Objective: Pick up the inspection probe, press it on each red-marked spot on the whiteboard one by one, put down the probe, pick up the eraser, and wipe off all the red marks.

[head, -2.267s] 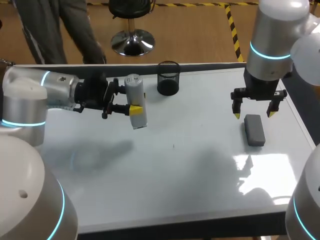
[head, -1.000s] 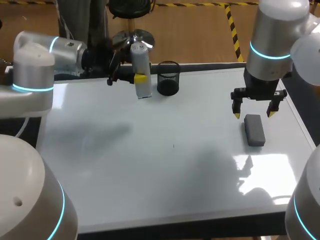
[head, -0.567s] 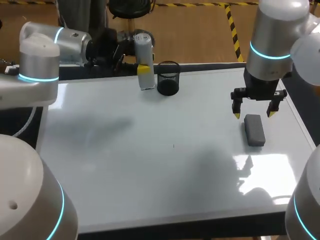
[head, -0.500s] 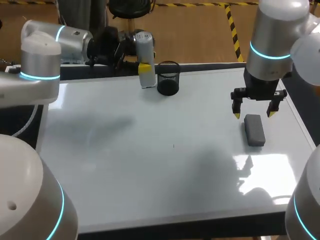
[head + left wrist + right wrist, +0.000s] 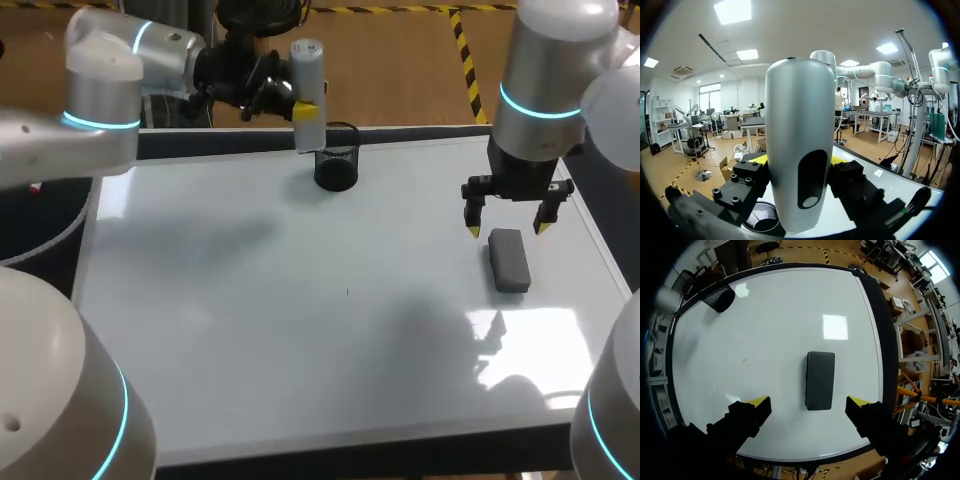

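the probe (image 5: 306, 62), a smooth silver cylinder, stands upright in the air at the far edge of the whiteboard (image 5: 300, 340), held off the surface. the left gripper (image 5: 302, 104) has it around the middle, one finger on each side, so the pincer is closed on the probe at about the probe's own width. in the left wrist view the cylinder fills the space between the black finger blocks, with yellow showing just behind it on both sides, and a dark oval window sits low on its face. its lower end hangs right by the rim of a black mesh cup (image 5: 337, 165) that stands on the board near the far edge; from the head view the two overlap, and it is hard to tell whether the probe is over the cup or just beside it. the left arm comes in from the left side, high above the board's far left corner. well apart, toward the right side of the board, the grey eraser (image 5: 509, 262) lies flat with its long side running from far to near. the right gripper (image 5: 507, 229) hangs over its far end with the fingers spread wide and pointing down, holding nothing and not touching it. in the right wrist view the eraser lies ahead of and between the two yellow tips, nearer one than the other. a small dark fleck (image 5: 347, 293) shows near the middle of the board.
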`<state>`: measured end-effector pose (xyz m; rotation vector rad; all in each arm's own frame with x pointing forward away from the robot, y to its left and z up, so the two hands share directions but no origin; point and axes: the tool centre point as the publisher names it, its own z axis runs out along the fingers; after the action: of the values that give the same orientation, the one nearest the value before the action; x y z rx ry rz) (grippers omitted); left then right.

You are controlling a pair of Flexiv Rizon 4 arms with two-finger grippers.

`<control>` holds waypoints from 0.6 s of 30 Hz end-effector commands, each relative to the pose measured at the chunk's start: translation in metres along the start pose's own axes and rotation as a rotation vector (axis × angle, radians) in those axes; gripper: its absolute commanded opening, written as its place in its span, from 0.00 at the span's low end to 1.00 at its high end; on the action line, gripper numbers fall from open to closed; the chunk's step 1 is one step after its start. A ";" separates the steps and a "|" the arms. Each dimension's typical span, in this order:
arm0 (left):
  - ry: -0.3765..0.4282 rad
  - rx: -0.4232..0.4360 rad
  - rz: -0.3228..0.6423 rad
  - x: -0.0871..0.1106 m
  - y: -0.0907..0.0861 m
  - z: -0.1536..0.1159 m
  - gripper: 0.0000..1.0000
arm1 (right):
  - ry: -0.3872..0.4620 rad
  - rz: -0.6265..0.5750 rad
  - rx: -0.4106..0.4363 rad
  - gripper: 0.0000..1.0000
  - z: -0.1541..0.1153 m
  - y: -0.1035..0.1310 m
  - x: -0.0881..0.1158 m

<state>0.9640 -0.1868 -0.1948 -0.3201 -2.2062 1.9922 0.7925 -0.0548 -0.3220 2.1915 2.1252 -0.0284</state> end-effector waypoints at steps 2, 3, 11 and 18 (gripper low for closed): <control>0.099 -0.005 -0.001 -0.022 -0.001 0.009 0.00 | 0.001 -0.001 -0.001 1.00 -0.001 -0.001 -0.001; 0.106 -0.003 0.000 -0.025 -0.001 0.011 0.00 | 0.001 -0.001 -0.001 1.00 -0.001 -0.001 -0.001; 0.128 0.014 0.000 -0.042 0.000 0.019 0.00 | 0.001 -0.001 -0.001 1.00 -0.001 -0.001 -0.001; 0.136 0.024 0.013 -0.050 0.003 0.020 0.00 | 0.001 -0.001 -0.001 1.00 -0.001 -0.001 -0.001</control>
<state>1.0000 -0.2174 -0.1949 -0.3894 -2.1551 1.9759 0.7925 -0.0548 -0.3220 2.1916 2.1251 -0.0284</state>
